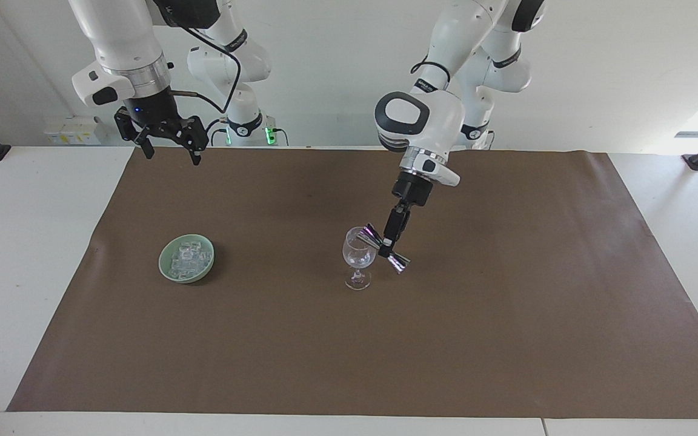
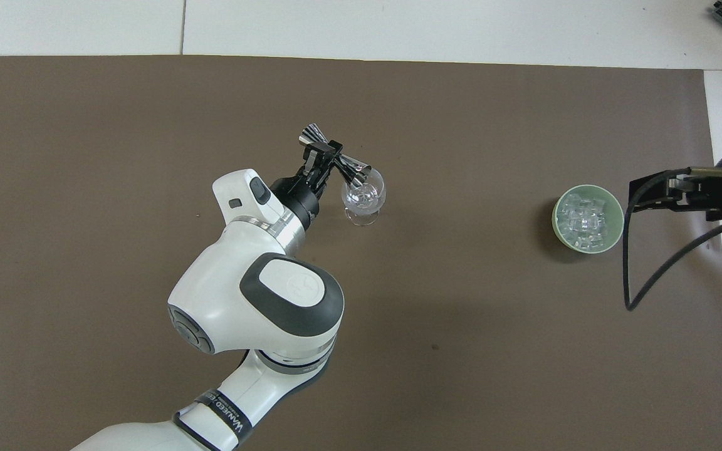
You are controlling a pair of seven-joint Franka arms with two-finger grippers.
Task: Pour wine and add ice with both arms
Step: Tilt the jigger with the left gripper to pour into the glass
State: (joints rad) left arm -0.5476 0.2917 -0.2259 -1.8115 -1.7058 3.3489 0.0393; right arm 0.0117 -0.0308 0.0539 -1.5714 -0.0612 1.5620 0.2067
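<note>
Steel jigger (image 1: 386,247): I see it tilted, clamped at its waist by the left gripper (image 1: 389,241), one cup's mouth at the wine glass (image 1: 358,257) rim.
Wine glass: upright mid-mat, well apart from every table edge.
Ice (image 2: 584,219): heaped in the green bowl (image 2: 615,216), toward the right arm's end of the table.
Right gripper (image 1: 170,148): my facing view shows it raised with its fingers apart over the bowl's end of the mat, waiting.
Overhead view: I only get the right gripper (image 2: 655,194) partly, beside the bowl.
Brown mat (image 1: 506,327): covers most of the tabletop.
</note>
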